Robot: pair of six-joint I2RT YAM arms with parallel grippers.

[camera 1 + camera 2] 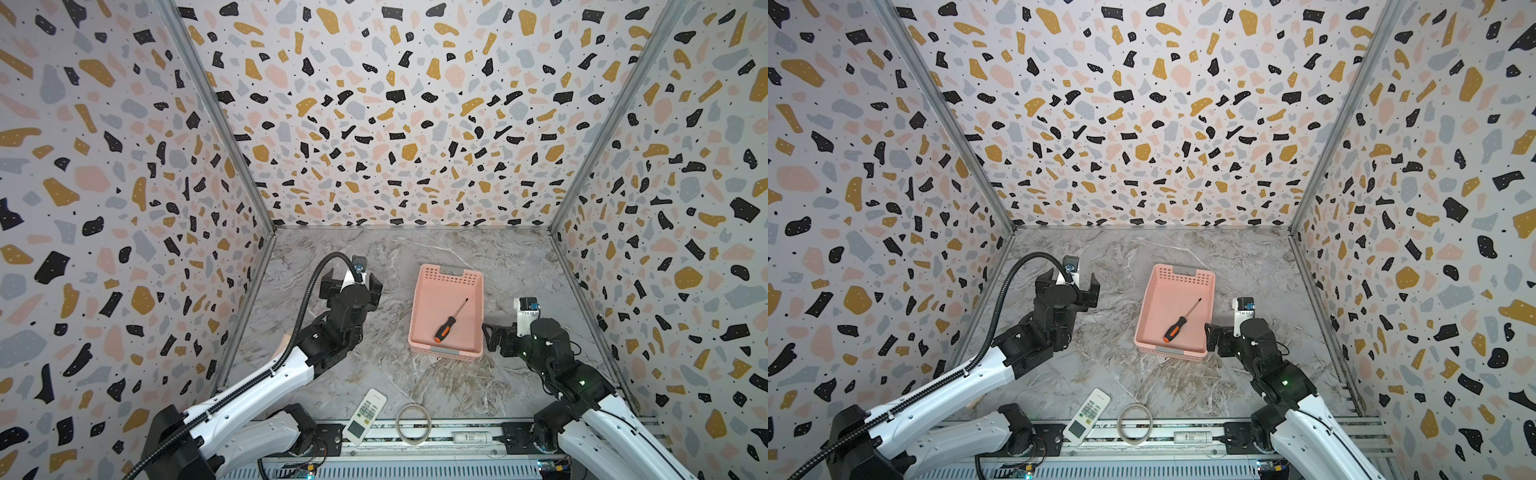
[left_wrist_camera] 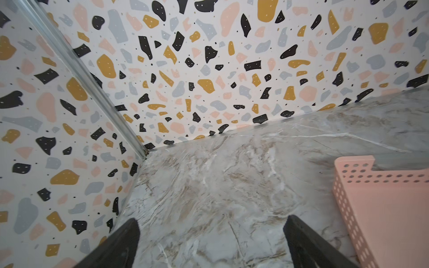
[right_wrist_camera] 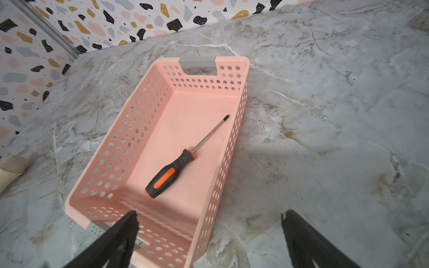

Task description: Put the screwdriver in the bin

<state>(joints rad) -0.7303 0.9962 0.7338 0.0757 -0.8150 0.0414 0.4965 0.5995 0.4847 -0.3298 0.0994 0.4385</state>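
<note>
The screwdriver [image 1: 451, 322] lies flat inside the pink bin [image 1: 424, 348], right of centre in both top views. My left gripper [image 2: 212, 234] and right gripper [image 3: 210, 222] both stand apart, empty. My right gripper sits just beside the bin's near corner; a careless move could snag its rim and tip it
</note>
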